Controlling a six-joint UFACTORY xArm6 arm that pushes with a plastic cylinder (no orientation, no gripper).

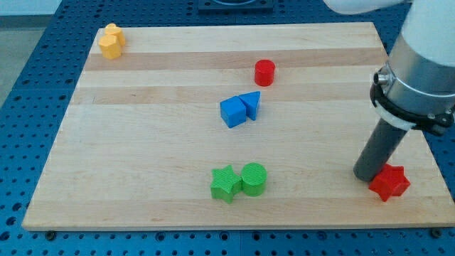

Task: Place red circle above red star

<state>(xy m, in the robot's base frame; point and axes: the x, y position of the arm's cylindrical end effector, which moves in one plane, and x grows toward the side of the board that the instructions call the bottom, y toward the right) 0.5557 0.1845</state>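
The red circle (264, 72) stands on the wooden board (142, 142) a little right of centre near the view's top. The red star (389, 183) lies near the board's bottom right corner. My tip (366, 176) rests on the board just left of the red star, touching or almost touching its left edge. The red circle is far from the tip, up and to the left.
A blue cube (232, 112) and a blue triangle (250, 104) touch at the board's centre. A green star (226, 183) and a green circle (254, 178) sit side by side at the bottom centre. Two yellow blocks (111, 40) sit in the top left corner.
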